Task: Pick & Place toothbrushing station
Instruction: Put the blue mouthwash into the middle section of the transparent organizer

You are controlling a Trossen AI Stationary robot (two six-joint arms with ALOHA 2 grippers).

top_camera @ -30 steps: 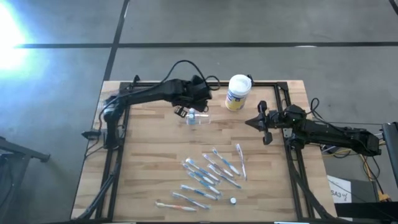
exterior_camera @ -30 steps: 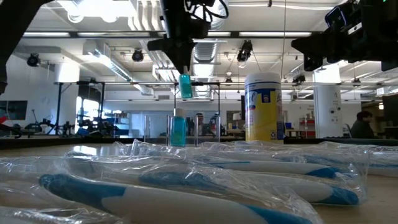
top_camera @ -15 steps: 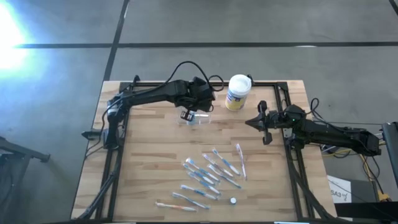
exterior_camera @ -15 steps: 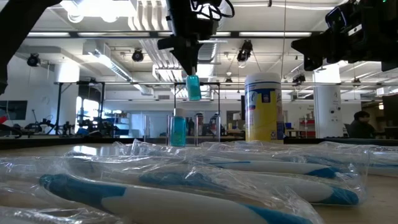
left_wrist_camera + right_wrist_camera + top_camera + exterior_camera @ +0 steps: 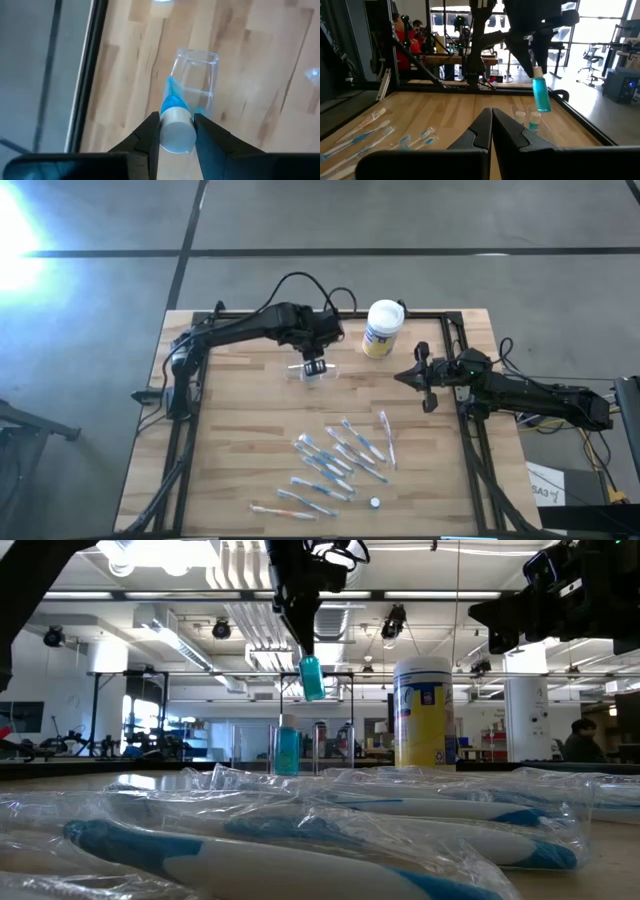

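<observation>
Wooden surface (image 5: 240, 440), station near far edge, beside white canister (image 5: 382, 328). Left end effector (image 5: 176, 131) clenched on a blue mouthwash bottle (image 5: 311, 677), hanging tilted above the toothbrushing station (image 5: 196, 82). Right end effector (image 5: 492, 131) clenched empty, right edge. Risk: tilted bottle catches the rim, tipping the light holder. Station: clear, low, rectangular; another blue bottle (image 5: 287, 748) stands inside.

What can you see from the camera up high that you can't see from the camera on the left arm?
Only the high view shows the white canister, the wrapped toothbrushes, and the right gripper, shut and waiting at the table's right edge. Only the left wrist view shows the held bottle's white cap and how the fingers pinch it. Both show the left gripper holding the blue bottle above the clear holder on the wooden table.
</observation>
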